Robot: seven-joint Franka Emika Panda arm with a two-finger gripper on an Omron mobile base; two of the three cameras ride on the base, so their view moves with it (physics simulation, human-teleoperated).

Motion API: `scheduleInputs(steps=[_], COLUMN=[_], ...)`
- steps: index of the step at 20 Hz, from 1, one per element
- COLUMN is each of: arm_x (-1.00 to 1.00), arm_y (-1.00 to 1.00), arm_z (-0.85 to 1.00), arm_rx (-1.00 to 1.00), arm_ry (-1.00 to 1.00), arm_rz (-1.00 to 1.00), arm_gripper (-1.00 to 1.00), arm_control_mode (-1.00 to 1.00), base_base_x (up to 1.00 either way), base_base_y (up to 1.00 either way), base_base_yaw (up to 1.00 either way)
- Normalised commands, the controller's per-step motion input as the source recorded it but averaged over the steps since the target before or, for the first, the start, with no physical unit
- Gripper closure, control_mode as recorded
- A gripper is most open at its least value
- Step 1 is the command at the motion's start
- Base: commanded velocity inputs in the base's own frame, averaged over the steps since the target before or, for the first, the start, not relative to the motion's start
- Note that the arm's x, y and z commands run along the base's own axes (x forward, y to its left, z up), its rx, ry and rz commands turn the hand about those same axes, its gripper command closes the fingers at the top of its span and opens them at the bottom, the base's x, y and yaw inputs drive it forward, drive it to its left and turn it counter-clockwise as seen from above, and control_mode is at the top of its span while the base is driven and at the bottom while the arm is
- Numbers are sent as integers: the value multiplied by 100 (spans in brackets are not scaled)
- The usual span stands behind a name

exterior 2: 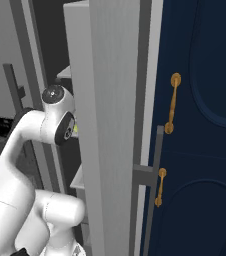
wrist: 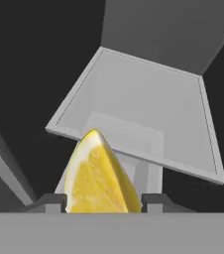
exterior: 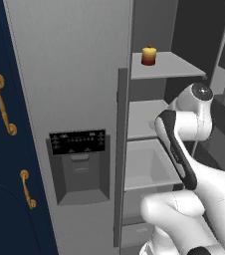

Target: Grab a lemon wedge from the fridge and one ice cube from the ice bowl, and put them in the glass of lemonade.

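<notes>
Lemon wedge (wrist: 100, 176), bright yellow with a pale rind edge and a pulpy cut face, sits pinched between the two dark fingertips (wrist: 51, 201) of the hand (wrist: 104, 201) in the hand view, its pointed end rising above them; the hand is closed on it, one tip pressing each flank. Beyond the wedge lies a smooth light-grey fridge shelf (wrist: 148, 114), a flat panel with a thin rim, set against the dark interior.

From the left base view the fridge (exterior: 69, 74) stands with its right door swung aside; matte grey shelves (exterior: 169, 64) step down inside; the white arm (exterior: 184, 129), glossy with dark joints, reaches in at middle-shelf height. On the top shelf rests a small squat jar (exterior: 149, 55), red-brown below and yellow above. The closed left door carries a dark dispenser panel (exterior: 78, 142) over a recessed niche. Navy cabinets (exterior: 5, 164) flank the fridge, with curved gold handles (exterior: 3, 104).
</notes>
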Motion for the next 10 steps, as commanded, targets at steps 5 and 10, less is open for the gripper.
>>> scheduleInputs(steps=[5, 10], arm_x=[-73, -39], arm_y=[0, 3], arm_z=[0, 0], arm_rx=[-2, 0], arm_ry=[4, -2], arm_rz=[2, 4], arm_gripper=[100, 100], arm_control_mode=[-100, -100], base_base_x=[0, 0], base_base_y=[0, 0], base_base_yaw=[0, 0])
